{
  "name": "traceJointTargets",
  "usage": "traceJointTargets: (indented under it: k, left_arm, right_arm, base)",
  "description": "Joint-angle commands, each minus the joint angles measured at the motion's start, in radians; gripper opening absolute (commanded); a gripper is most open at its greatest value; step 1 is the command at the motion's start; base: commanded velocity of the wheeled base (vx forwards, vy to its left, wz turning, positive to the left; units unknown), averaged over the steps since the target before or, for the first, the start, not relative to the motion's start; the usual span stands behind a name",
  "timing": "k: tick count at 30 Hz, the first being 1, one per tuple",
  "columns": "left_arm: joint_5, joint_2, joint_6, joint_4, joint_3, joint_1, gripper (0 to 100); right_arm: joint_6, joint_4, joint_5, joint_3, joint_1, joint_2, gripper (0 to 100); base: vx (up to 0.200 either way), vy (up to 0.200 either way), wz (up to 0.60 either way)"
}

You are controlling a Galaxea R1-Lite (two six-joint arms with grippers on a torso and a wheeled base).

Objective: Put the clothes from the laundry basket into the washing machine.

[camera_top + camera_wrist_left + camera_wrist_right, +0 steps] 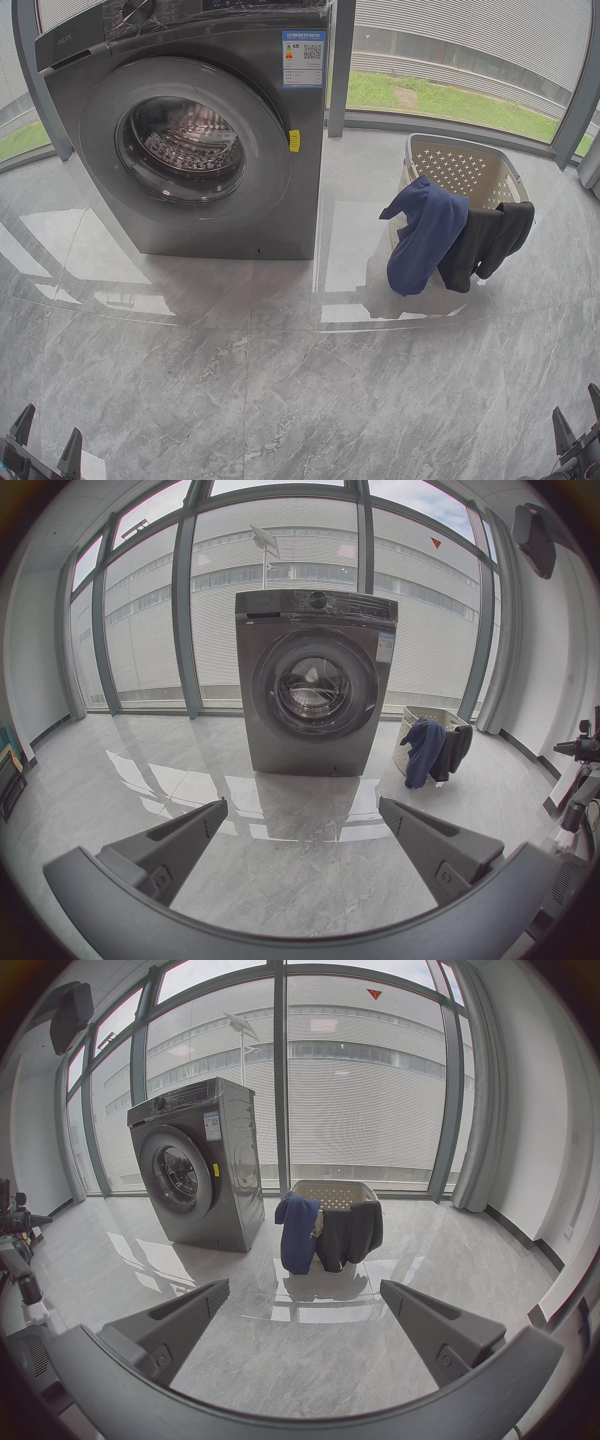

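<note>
1. At the upper left of the head view, seeing the washing machine [303, 206] standing on the grey floor [281, 387], with its round door [100, 125] facing the camera and the shiny drum [187, 147] showing through the middle.
2. Seeing a blue sticker [303, 58] sitting at the upper right corner of the machine's front, and a small yellow sticker [294, 140] sitting just beside the door's right edge.
3. Right of the middle of the head view, seeing the laundry basket [462, 140] standing on the floor, apart from the machine and near the window [450, 37].
4. Seeing a blue piece of clothing [425, 237] hanging over the basket's near rim on the left side and drooping far down the outside wall.
5. Seeing a black piece of clothing [484, 240] hanging over the same rim, just right of the blue one and touching it.
6. Down in the lower left corner, seeing the left gripper [49, 428] hovering over the floor with its two fingers [175, 842] spread wide apart, holding nothing, well apart from the machine and the basket.
7. Down in the lower right corner, seeing the right gripper [575, 406] hovering the same way, fingers [437, 1329] spread wide apart, holding nothing, well apart from the basket.
8. Along the top right, seeing green grass [437, 100] growing outside the window.
</note>
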Motion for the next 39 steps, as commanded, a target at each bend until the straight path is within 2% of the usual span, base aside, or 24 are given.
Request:
traceJointTargets:
  k: [1, 23, 35, 39]
  left_arm:
    - [0.002, -0.017, -0.001, 0.0, 0.016, 0.001, 100]
    - [0.0, -0.017, -0.001, 0.0, 0.018, 0.0, 100]
    - [0.002, -0.017, -0.002, 0.0, 0.016, 0.001, 100]
    - [0.002, -0.017, -0.002, 0.0, 0.018, 0.0, 100]
  right_arm:
    - [-0.001, 0.0, 0.001, 0.018, 0.0, -0.016, 100]
    - [-0.001, 0.0, 0.001, 0.018, 0.0, -0.016, 100]
    - [-0.001, 0.0, 0.001, 0.018, 0.0, -0.016, 100]
    - [-0.001, 0.0, 0.001, 0.018, 0.0, -0.016, 100]
  base:
    - [0.0, -0.2, 0.0]
    - [0.0, -0.2, 0.0]
    - [0.0, 0.0, 0.0]
    - [0.2, 0.0, 0.0]
